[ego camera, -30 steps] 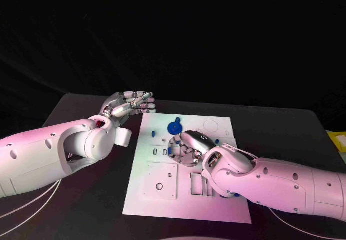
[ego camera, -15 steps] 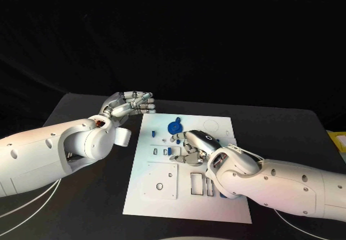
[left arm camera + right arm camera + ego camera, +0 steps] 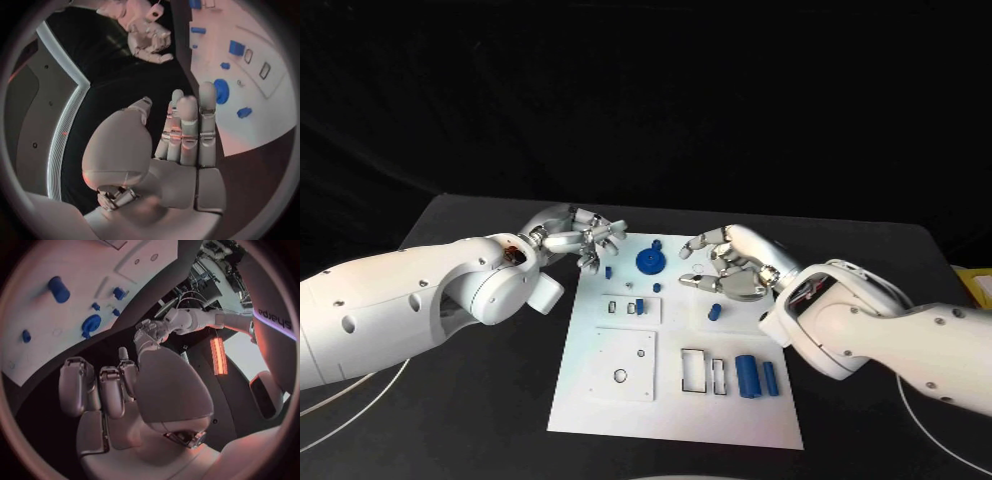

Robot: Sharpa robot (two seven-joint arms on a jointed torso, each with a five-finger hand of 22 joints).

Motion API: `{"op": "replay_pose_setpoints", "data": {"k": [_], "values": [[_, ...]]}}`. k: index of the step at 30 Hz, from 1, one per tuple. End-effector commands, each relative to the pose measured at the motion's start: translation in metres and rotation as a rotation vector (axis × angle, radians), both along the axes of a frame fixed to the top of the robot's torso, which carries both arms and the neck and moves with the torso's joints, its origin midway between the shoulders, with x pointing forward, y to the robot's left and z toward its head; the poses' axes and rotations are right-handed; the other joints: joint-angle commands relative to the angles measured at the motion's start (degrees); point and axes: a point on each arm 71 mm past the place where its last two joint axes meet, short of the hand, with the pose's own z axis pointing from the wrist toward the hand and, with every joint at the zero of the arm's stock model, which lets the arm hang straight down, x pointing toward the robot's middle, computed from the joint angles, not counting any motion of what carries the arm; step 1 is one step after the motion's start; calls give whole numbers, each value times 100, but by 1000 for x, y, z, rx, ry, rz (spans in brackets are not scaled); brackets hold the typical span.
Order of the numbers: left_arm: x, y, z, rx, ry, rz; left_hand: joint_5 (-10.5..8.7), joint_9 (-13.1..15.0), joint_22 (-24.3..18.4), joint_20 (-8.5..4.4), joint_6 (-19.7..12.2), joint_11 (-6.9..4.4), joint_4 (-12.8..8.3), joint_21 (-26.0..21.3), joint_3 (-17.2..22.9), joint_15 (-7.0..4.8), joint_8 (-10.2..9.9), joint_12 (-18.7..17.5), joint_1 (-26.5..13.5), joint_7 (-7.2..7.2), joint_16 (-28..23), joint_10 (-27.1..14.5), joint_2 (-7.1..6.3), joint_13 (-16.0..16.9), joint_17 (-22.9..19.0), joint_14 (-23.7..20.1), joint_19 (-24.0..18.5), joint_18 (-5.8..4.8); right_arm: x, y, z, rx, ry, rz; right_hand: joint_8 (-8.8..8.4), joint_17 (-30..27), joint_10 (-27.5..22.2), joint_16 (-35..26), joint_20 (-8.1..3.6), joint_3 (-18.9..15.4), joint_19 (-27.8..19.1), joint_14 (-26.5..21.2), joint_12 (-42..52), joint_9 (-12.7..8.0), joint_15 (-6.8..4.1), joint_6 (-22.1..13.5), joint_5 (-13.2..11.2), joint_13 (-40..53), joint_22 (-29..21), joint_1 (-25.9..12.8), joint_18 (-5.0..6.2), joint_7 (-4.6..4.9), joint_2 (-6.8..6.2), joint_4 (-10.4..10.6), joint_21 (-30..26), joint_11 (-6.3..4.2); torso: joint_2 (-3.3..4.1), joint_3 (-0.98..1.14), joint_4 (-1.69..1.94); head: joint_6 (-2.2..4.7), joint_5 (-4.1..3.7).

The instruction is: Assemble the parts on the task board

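Since a second ago the right hand (image 3: 728, 264) has lifted off the flat white task board (image 3: 678, 410) and swung toward its far right corner, uncovering a blue cylinder (image 3: 747, 374) beside the rectangular slots. It holds nothing, fingers loosely curled. The left hand (image 3: 577, 238) has dropped to the board's far left edge, fingers extended, empty, near the round blue gear (image 3: 651, 261). Best to approach the cylinder from above, aligning along its length.
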Motion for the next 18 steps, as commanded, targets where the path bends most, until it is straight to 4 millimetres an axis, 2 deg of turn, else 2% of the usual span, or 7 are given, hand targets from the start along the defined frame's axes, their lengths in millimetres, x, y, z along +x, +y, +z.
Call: {"op": "replay_pose_setpoints", "data": {"k": [1, 3, 4, 6, 9, 12, 18], "values": [[-4, -8, -13, 366, 84, -117, 28, 427, 1392, -7, -300, -42, 13, 1159, -278, -26, 498, 1208, -248, -55, 1292, -480, 169, 930, 1364, 107, 85, -179, 3, -13, 5, 59, 100, 10, 28, 1143, -40, -22, 12, 27, -36, 522, -31, 11, 17, 42, 24, 180, 697, 0, 76, 9, 31, 15, -40, -8, -67, 25, -3, -2, 21], [-1, -13, -13, 458, 98, -136, 52, 674, 2006, 8, -490, -56, 25, 1584, -373, -23, 860, 1901, -231, -66, 1775, -820, 289, 1426, 1973, 221, 225, -259, 8, -26, 8, 59, 108, -25, 36, 1135, -39, -25, 9, 25, -40, 520, -32, 12, 13, 46, 48, 180, 693, -14, 77, 6, 32, 19, -48, -11, -83, 31, 0, -18, 20], [0, -16, -12, 505, 99, -147, 52, 772, 2194, 18, -573, -60, 20, 1711, -456, -24, 1018, 2178, -290, -64, 1891, -950, 342, 1611, 2117, 248, 266, -284, 11, -32, 8, 59, 114, -44, 44, 1138, -39, -25, 5, 30, -42, 521, -34, 13, 9, 44, 96, 176, 690, -20, 79, 3, 34, 17, -56, -16, -91, 31, 2, -28, 23], [3, -21, -11, 599, 89, -166, 50, 871, 2311, 20, -609, -77, 16, 1792, -558, -39, 1194, 2437, -361, -80, 1896, -1033, 398, 1772, 2097, 235, 288, -298, 17, -43, 8, 56, 129, -82, 47, 1133, -45, -28, 0, 34, -39, 519, -41, 10, 5, 27, 158, 166, 691, -29, 78, 2, 32, 16, -58, -18, -109, 33, 9, -62, 31], [9, -28, -7, 698, 63, -182, 46, 938, 2262, 13, -621, -100, 20, 1772, -658, -58, 1315, 2621, -441, -106, 1780, -1029, 434, 1874, 1918, 179, 232, -285, 23, -54, 7, 50, 143, -122, 47, 1127, -48, -32, -4, 12, -31, 518, -48, 3, 7, -28, 302, 154, 696, -107, 75, 7, 4, 25, -61, -13, -123, 43, 12, -75, 46], [14, -36, -5, 767, 49, -203, 56, 1044, 2345, -15, -592, -152, 15, 1818, -747, -101, 1491, 3183, -436, -164, 1911, -849, 516, 2400, 2099, 241, 262, -298, 27, -60, 6, 45, 152, -147, 49, 1126, -54, -33, -4, 11, -33, 518, -54, 3, 6, -34, 330, 146, 692, -116, 77, 7, -1, 24, -68, -13, -128, 51, 13, -90, 53], [21, -53, -1, 844, 41, -246, 64, 1201, 2665, -45, -574, -195, 17, 1979, -827, -138, 1690, 3617, -420, -215, 2069, -742, 605, 2836, 2312, 305, 449, -356, 31, -66, 5, 38, 165, -173, 50, 1100, -69, -45, -4, 13, -51, 511, -69, -4, 7, -72, 452, 125, 672, -141, 85, 12, -20, 19, -109, -13, -114, 38, 27, -114, 9]]}}
